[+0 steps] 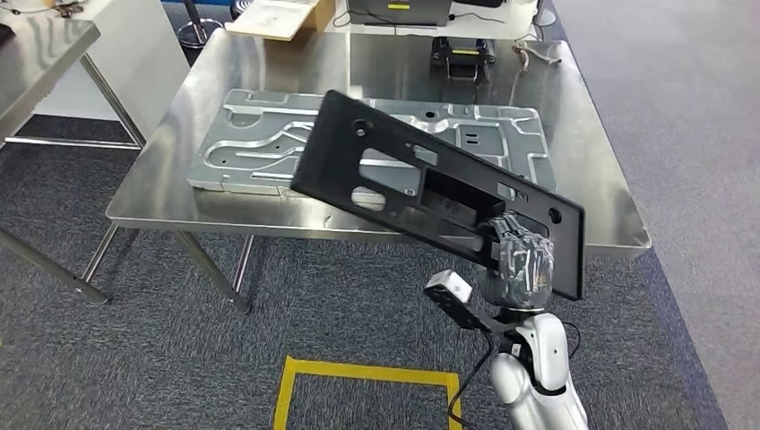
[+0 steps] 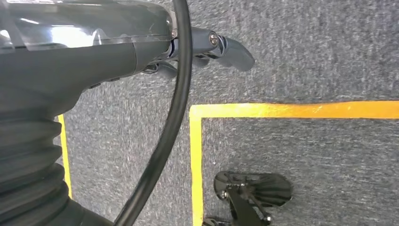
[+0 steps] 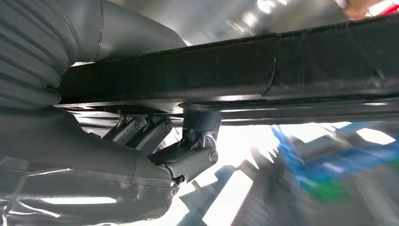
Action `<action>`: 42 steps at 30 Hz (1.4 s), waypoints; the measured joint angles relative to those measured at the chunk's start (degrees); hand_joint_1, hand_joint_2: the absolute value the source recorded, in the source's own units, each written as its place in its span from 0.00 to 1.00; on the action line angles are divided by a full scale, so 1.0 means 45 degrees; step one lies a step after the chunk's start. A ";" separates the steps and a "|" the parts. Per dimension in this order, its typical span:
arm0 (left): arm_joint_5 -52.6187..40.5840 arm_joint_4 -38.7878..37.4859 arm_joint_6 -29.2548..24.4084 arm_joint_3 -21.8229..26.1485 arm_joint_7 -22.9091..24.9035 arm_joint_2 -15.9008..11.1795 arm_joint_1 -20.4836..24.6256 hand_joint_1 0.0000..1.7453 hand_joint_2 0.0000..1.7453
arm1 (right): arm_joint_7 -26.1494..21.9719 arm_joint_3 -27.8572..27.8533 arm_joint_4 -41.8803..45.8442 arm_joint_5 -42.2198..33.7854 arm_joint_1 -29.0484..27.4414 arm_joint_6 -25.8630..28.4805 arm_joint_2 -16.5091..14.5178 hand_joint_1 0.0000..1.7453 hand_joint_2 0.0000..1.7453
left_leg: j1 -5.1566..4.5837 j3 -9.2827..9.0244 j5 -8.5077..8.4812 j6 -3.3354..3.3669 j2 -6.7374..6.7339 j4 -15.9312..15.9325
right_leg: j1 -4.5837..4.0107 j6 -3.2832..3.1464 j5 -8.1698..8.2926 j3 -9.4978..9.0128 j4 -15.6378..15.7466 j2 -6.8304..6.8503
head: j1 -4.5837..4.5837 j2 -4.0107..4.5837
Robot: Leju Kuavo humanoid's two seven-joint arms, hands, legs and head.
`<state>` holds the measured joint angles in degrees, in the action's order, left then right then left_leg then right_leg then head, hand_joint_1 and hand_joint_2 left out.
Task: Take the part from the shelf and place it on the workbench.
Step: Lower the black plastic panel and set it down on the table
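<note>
The part is a long flat black panel (image 1: pixel 403 179) with cut-outs. My right hand (image 1: pixel 522 260) grips it at its near right end and holds it tilted in the air. Its far end hangs over the front of the steel workbench (image 1: pixel 269 63); the held end is out past the front edge, above the carpet. In the right wrist view the panel (image 3: pixel 282 61) crosses as a dark bar, with my right hand (image 3: pixel 141 155) wrapped on it and its fingers (image 3: pixel 188 160) pressed underneath. My left hand (image 2: pixel 94 52) hangs over the carpet and holds nothing.
A large stamped grey metal sheet (image 1: pixel 260 148) lies across the middle of the workbench. A black and yellow device (image 1: pixel 462 54) and a cardboard box (image 1: pixel 282 18) sit at its far side. A second steel table (image 1: pixel 45 45) stands at left. Yellow tape (image 1: pixel 358 372) marks the carpet.
</note>
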<state>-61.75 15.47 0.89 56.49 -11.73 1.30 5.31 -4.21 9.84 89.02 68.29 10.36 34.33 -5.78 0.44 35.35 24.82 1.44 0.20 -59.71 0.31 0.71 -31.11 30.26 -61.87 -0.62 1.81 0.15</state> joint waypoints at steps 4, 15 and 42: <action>-0.0293 0.0000 0.0081 -0.0327 0.0287 0.0022 0.0411 0.00 1.00 | 0.0833 0.1078 -0.0520 0.3146 0.0950 0.0026 0.0291 1.00 1.00 | 0.0015 -0.0341 0.0238 0.0149 0.0056 0.0107 | 0.0056 0.0146 -0.0862 0.1844 -0.2616 0.0061 | 0.0002 0.0000; -0.0464 -0.0028 0.0216 -0.0866 0.0483 0.0161 0.0755 0.00 1.00 | 0.1376 0.2729 -0.1930 0.4511 0.1986 -0.0094 0.1026 1.00 1.00 | 0.0002 -0.1215 0.0978 -0.0319 0.0172 -0.0060 | -0.0079 -0.0401 0.1528 0.1468 0.0665 0.0085 | -0.0009 0.0000; -0.0319 -0.0107 0.0225 -0.1189 0.0635 0.0247 0.0899 0.00 1.00 | 0.1685 0.4066 -0.3745 0.4155 0.2441 -0.0117 0.1443 1.00 1.00 | -0.0102 -0.0819 0.0600 -0.0019 0.0116 0.0206 | -0.0225 -0.0411 0.1584 0.1751 0.0434 0.0057 | -0.0010 0.0000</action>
<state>-63.18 14.99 1.90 51.14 -8.87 2.41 9.36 3.38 28.14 72.17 86.98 21.34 33.81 0.71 -0.01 31.66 27.52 1.36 0.73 -58.78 -0.70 -1.14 -23.98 38.14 -59.92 -0.36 1.76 0.15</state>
